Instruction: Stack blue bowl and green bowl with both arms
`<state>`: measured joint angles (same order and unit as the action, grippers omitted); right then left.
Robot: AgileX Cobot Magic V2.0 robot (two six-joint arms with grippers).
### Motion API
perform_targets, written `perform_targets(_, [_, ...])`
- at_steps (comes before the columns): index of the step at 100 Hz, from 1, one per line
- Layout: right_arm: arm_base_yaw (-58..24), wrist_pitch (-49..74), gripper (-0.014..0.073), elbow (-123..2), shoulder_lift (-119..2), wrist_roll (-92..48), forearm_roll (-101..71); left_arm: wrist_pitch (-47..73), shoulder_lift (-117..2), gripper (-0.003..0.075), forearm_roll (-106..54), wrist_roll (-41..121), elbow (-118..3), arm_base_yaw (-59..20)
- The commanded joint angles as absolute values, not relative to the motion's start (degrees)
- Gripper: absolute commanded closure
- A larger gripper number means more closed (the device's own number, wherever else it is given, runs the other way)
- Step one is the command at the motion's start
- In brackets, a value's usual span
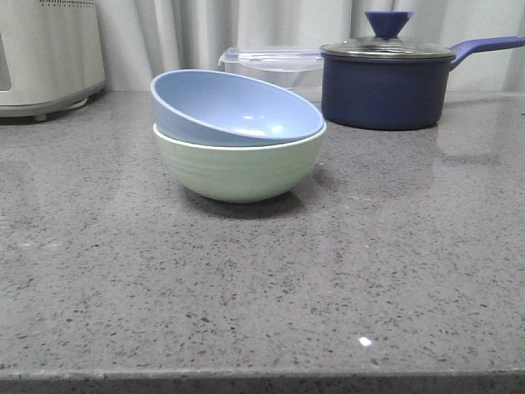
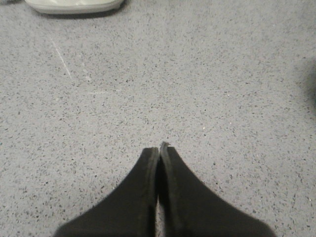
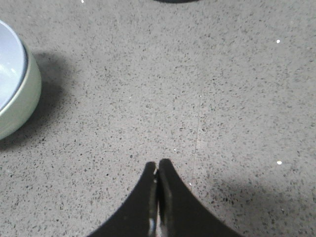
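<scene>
My round glossy bowl of pale periwinkle blue shows a lighter sheen inside. The smooth mint-green bowl has a whiter rim. The grey stone countertop is speckled with dark flecks. The navy lidded saucepan sits far right; my left claw and right claw are black.

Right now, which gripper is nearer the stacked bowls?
Right. The right gripper has the green bowl and blue bowl at its view's edge; the left gripper sees only countertop and an appliance base, no bowls.
</scene>
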<state>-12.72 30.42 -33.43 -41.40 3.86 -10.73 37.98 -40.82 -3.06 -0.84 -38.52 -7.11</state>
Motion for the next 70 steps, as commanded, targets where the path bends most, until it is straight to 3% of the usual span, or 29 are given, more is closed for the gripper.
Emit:
perform_targets(1, [-12.3,24.8,0.0674,-32.4,-37.9,3.5,-10.2,31.5,-36.5,0.0741,-3.2,-1.2,-37.1,-7.1])
perform_targets(30, [-12.3,23.2,0.0674,-27.0,-28.9,3.5,-10.1,28.9,-26.2,0.0741,-3.2,-1.2,-29.3,-7.1])
perform_targets(70, [-12.3,23.5,0.0674,-26.9,-28.6,3.5,-10.1,29.0,-25.6,0.0741,-3.2,-1.2,-28.8,-7.1])
